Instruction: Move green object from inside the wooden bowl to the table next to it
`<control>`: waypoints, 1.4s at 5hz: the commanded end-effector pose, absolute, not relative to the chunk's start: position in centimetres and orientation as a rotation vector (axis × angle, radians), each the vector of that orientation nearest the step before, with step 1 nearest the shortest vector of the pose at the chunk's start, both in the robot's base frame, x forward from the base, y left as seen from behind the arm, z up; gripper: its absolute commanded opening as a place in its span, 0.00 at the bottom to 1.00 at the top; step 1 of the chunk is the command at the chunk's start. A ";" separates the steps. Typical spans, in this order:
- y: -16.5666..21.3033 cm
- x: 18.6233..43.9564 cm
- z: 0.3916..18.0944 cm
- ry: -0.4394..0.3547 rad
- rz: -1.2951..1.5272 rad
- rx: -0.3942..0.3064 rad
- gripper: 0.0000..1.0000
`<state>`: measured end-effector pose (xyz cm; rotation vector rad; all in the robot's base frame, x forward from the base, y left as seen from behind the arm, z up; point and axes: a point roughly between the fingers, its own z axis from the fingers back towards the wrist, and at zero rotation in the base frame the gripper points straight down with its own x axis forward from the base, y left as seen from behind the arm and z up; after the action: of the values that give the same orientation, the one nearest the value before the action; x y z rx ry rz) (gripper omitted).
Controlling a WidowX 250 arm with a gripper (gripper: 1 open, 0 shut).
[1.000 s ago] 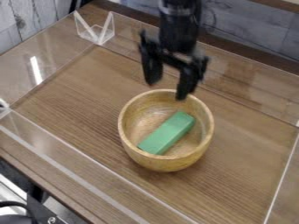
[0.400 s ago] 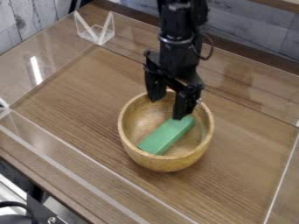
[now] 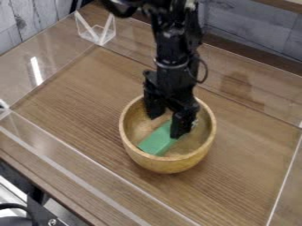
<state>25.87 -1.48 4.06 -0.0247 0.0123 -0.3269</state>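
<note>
A flat bright-green block, the green object (image 3: 156, 141), lies aslant inside the round light-tan wooden bowl (image 3: 169, 161) on the brown wood-grain table (image 3: 83, 97). My black gripper (image 3: 168, 122) points straight down into the bowl, open, its fingers on either side of the block's upper end. That upper end is hidden behind the fingers, so I cannot tell whether they touch it. The block still rests on the bowl's floor.
Clear acrylic walls (image 3: 35, 66) run along the table's edges. A small clear triangular stand (image 3: 94, 28) sits at the back left. Bare tabletop lies left and right of the bowl.
The gripper has come down from above the bowl's far rim into the bowl, over the block's upper end, and has rolled slightly. Its jaws stayed open; the block has not moved.
</note>
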 end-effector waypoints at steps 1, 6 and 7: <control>-1.3 25.8 5.1 -0.083 -0.286 -0.023 1.00; -5.3 26.1 5.5 -0.171 0.092 -0.036 1.00; -4.7 26.9 6.3 -0.183 0.050 -0.045 1.00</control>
<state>25.91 -4.59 5.12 -0.0354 -0.1338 0.0526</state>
